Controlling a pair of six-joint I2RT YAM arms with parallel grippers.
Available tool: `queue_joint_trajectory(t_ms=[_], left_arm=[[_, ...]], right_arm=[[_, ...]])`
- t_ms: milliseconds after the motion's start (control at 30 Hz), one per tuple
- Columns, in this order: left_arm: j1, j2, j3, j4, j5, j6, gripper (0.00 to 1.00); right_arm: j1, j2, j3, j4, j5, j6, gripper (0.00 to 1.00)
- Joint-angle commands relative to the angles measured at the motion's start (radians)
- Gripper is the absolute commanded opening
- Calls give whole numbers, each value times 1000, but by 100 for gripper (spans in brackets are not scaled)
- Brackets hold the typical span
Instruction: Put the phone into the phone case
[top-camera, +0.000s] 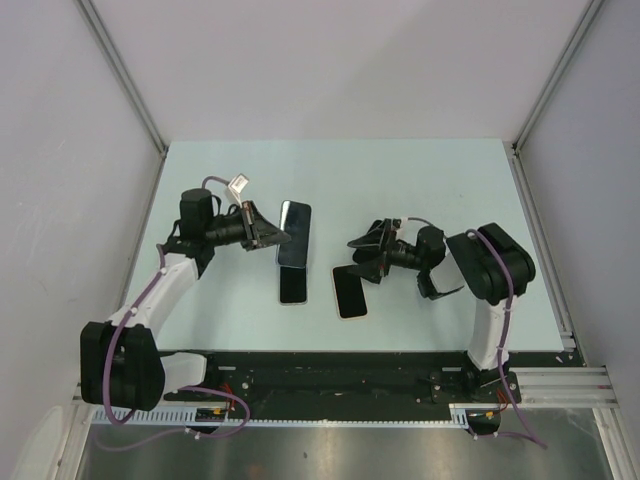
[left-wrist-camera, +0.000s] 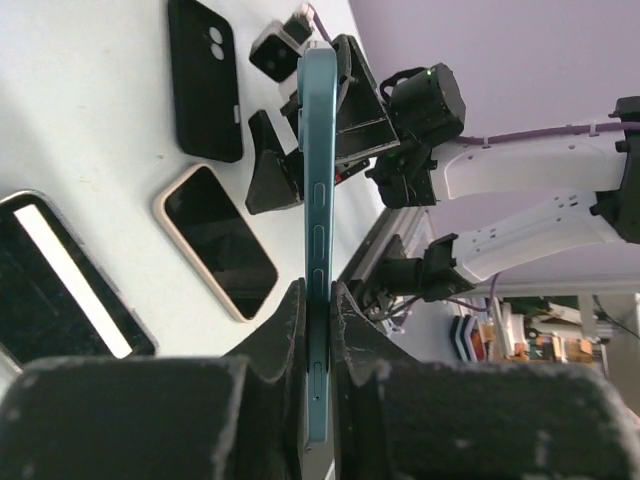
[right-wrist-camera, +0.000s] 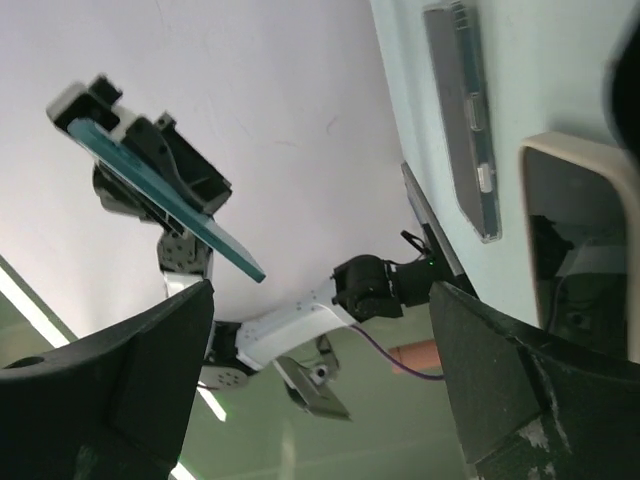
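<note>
My left gripper (top-camera: 278, 237) is shut on a teal phone (top-camera: 294, 232) and holds it on edge above the table; in the left wrist view the phone (left-wrist-camera: 318, 200) stands edge-on between the fingers (left-wrist-camera: 285, 330). A black phone case (left-wrist-camera: 205, 75) with camera holes lies flat on the table past my right gripper (left-wrist-camera: 300, 150). My right gripper (top-camera: 368, 250) is open and empty, facing the left one. In the right wrist view the gripper (right-wrist-camera: 320, 390) frames the raised teal phone (right-wrist-camera: 160, 195).
A dark phone with a clear rim (top-camera: 292, 285) lies below the held phone, also seen in the left wrist view (left-wrist-camera: 60, 280) and the right wrist view (right-wrist-camera: 465, 120). A beige-edged phone (top-camera: 349, 292) lies under my right gripper. Walls enclose the pale table (top-camera: 400, 180).
</note>
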Motion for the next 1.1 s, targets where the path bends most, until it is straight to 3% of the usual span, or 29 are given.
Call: queue_joint_trajectory(t_ms=[0, 133, 267, 367, 500, 1067], left_arm=[[2, -31, -20, 191, 117, -171, 5], [-2, -36, -45, 257, 131, -264, 5], [-11, -48, -57, 355, 140, -358, 5], [-17, -50, -72, 434, 158, -438, 5], [-23, -50, -101, 540, 169, -542, 5], [-60, -16, -124, 591, 148, -570, 6]], right_arm=[[18, -159, 66, -156, -17, -289, 89], [52, -291, 123, -190, -15, -422, 72], [112, -351, 218, -323, 0, -562, 72], [146, -368, 252, -325, 24, -587, 73], [164, -347, 281, -310, 37, -568, 71], [210, -245, 334, -126, 54, -430, 52]])
